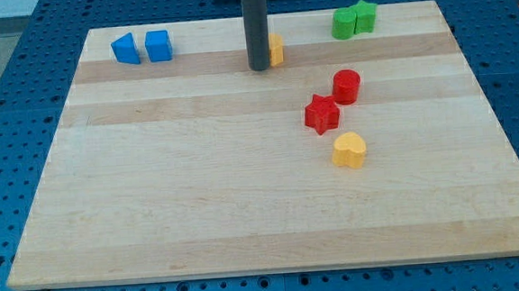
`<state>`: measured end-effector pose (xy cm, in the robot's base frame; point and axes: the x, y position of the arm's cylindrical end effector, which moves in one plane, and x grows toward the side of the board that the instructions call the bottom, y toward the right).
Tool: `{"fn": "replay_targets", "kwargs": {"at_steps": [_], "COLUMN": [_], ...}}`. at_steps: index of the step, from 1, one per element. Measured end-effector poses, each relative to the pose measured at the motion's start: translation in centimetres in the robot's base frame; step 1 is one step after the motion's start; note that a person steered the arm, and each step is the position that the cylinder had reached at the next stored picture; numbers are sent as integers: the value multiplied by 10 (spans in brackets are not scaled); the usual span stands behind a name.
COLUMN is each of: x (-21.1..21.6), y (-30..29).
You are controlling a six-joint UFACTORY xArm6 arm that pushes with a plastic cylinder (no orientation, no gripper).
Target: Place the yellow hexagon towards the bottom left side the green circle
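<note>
My tip (259, 68) stands near the view's top centre, right against the left side of the yellow hexagon (276, 50), which the rod mostly hides. The green circle (345, 23) sits at the view's top right, touching a second green block (365, 15) on its right. The yellow hexagon lies to the left of and slightly below the green circle, well apart from it.
Two blue blocks (125, 49) (158, 46) sit at the view's top left. A red cylinder (346, 86), a red star (322, 114) and a yellow heart (349, 149) lie right of centre. The wooden board (199, 194) ends at a blue perforated table.
</note>
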<state>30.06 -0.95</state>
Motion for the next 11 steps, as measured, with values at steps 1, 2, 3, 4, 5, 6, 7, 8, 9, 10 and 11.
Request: {"fn": "replay_targets", "kwargs": {"at_steps": [1,2,3,4,5,6,7,8,9,10,11], "x": [-14,-16,0,-3,-8,-10,-21,-35,-35,-35,-34], "y": [-19,-5,36,57,69,36,-3,24,53,66,66]}}
